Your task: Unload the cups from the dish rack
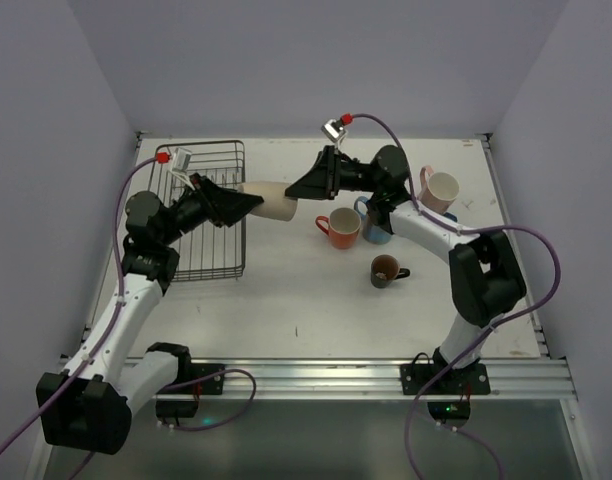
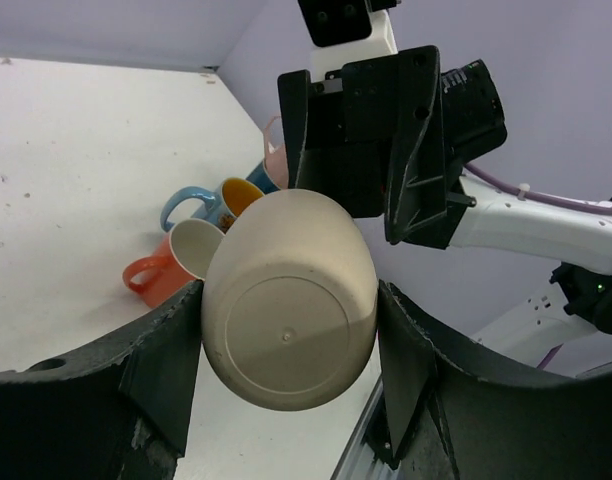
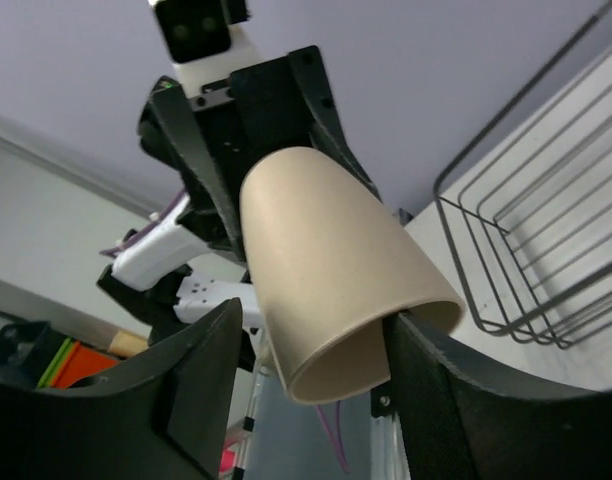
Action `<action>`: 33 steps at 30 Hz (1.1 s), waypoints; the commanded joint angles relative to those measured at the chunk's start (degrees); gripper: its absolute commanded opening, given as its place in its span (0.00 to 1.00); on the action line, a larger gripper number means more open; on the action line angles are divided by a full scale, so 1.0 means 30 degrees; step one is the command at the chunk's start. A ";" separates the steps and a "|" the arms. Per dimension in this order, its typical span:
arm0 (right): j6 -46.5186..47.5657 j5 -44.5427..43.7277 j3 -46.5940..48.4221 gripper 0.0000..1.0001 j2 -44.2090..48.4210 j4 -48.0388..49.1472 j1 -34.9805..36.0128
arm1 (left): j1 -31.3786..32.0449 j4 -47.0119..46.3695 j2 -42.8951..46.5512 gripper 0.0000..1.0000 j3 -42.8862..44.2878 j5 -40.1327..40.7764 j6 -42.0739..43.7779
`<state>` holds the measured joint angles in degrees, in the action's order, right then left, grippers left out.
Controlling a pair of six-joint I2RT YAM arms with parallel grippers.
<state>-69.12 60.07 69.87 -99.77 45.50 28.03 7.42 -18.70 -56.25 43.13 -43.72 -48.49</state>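
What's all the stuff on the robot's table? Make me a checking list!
Surface: white table, faint specks.
Job's things: cream cup held in the air beside the dish rack, no cups seen inside; orange cup, blue cup, pink cup, dark cup on the table.
Clutter: nothing seen.
Grippers: left gripper shut on the cream cup's base; right gripper around its rim, grip unclear.
Cables: purple cables loop along both arms.
Surroundings: plain walls.

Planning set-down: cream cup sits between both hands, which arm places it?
Right. The right hand brackets the cream cup at its rim, and the other cups stand on that side; the left hand holds its base beside the dish rack.
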 commanded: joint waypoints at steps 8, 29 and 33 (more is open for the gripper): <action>-1.1818 0.0689 0.0998 0.30 -0.2778 1.6031 0.0060 | 0.0807 -0.2527 -0.0116 0.00 -0.0726 0.0073 -0.0742; -0.5504 0.2973 -0.2718 0.00 0.2050 0.7497 -0.0320 | 0.1335 0.3967 0.0731 1.00 0.1701 0.3170 0.4292; 0.5562 0.0385 -0.1965 0.00 0.4481 -0.8331 -0.0291 | 0.1335 0.9269 0.1170 1.00 0.3608 0.7361 0.6666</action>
<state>-79.40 66.00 61.47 -92.44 53.25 26.98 11.86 -4.23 -54.57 49.10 -33.80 -36.71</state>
